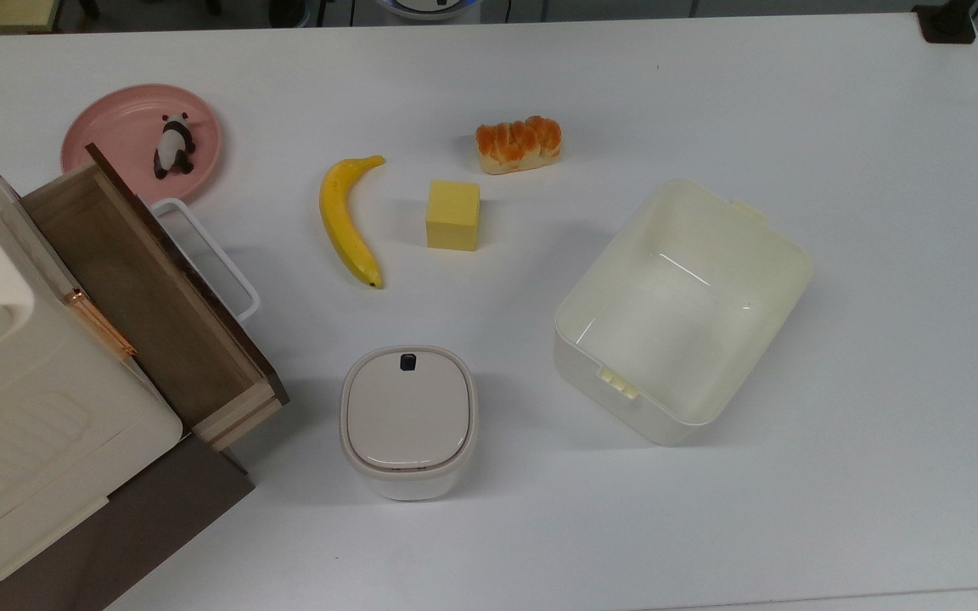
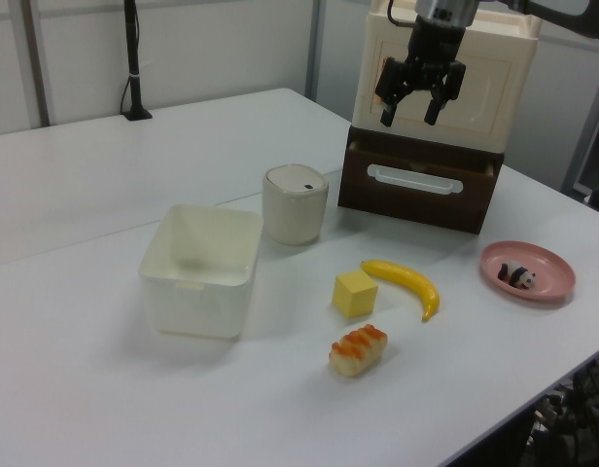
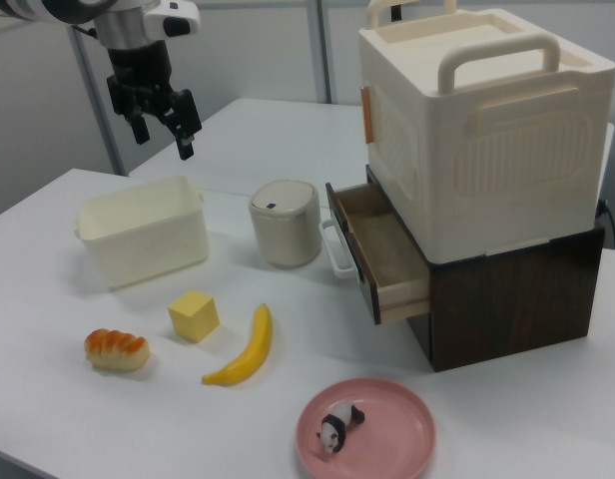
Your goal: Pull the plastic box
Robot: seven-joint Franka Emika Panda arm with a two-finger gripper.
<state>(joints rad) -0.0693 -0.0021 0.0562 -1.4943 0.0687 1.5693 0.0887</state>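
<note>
The plastic box (image 1: 677,312) is a large cream-white tub that stands empty on the white table at the top view's right. It also shows at the left view's left (image 2: 198,270) and the right view's left (image 3: 144,238). My gripper (image 2: 408,121) hangs open high above the table with nothing between its fingers. In the left view it is in front of the white storage case, far right of the box. In the right view the gripper (image 3: 165,144) is above and behind the box.
A small white bin with a beige lid (image 1: 408,417) stands left of the box. Beyond lie a banana (image 1: 348,222), a yellow cube (image 1: 453,215) and a bread loaf (image 1: 519,144). A pink plate (image 1: 120,127) holds a panda figure. An open wooden drawer (image 1: 145,288) sits under the white ribbed case (image 1: 22,416).
</note>
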